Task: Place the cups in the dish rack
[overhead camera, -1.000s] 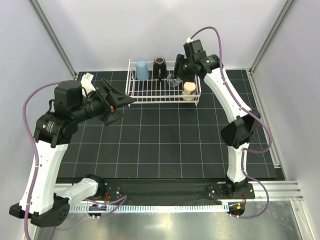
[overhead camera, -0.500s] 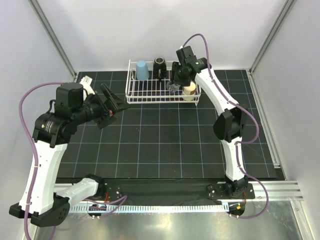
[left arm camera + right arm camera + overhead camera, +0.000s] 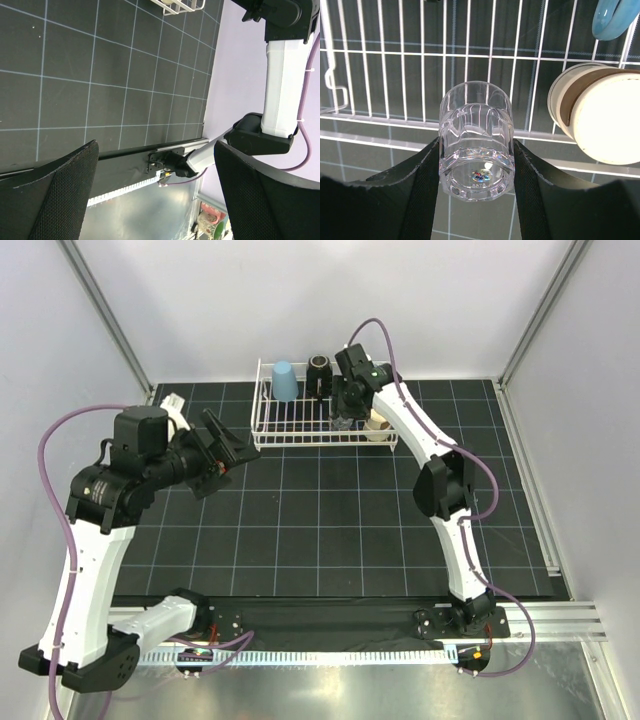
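Observation:
The white wire dish rack (image 3: 268, 430) stands at the back of the mat. In it are the light blue tumbler (image 3: 285, 380), upside down at the left, the black cup (image 3: 319, 368) and the tan cup (image 3: 377, 423) at the right front. My right gripper (image 3: 343, 418) is shut on the tiny clear glass (image 3: 476, 148), base toward the camera, held over the rack's wires (image 3: 400, 60). The tan cup's cream base (image 3: 600, 117) sits to its right, and a teal handle (image 3: 615, 20) shows at the top right. My left gripper (image 3: 228, 452) is open and empty, left of the rack.
The black gridded mat (image 3: 320, 520) covers the table. The right arm's base and cable show in the left wrist view (image 3: 185, 162). Metal rails run along the front edge (image 3: 540, 615). White walls close in the back and both sides.
My right gripper has moved left and down along the rack with the clear glass, from beside the tan cup toward the rack's middle. The left gripper has drawn back a little to the left.

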Controlling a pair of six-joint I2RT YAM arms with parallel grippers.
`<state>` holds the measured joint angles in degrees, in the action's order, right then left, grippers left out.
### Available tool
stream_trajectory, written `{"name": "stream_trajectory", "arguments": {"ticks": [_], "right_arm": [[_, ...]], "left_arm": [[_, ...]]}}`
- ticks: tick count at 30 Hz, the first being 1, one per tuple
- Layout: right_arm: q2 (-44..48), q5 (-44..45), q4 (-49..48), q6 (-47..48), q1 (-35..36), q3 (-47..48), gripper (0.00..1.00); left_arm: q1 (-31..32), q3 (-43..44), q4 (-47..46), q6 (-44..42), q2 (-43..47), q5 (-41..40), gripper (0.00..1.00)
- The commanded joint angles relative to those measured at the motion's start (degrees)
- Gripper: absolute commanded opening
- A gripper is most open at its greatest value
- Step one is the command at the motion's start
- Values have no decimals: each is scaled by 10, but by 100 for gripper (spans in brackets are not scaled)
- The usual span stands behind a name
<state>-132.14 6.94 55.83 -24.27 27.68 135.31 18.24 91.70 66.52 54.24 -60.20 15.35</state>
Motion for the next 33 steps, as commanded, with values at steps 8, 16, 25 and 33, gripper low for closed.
{"name": "stream_trajectory", "arguments": {"ticks": [8,16,25,33], "right_arm": [[-21,47,8,28,2,32,4],[-30,51,9,39,1,29,5],[-47,51,5,48,3,28,14],[-55,55,-2,55,3,27,22]], "left_arm": [[-2,15,0,-18,-20,-6,92],[-2,15,1,-21,-29,-3,92],[-2,7,2,-18,-36,-2,92],[-2,7,3,-18,-36,-3,92]]}}
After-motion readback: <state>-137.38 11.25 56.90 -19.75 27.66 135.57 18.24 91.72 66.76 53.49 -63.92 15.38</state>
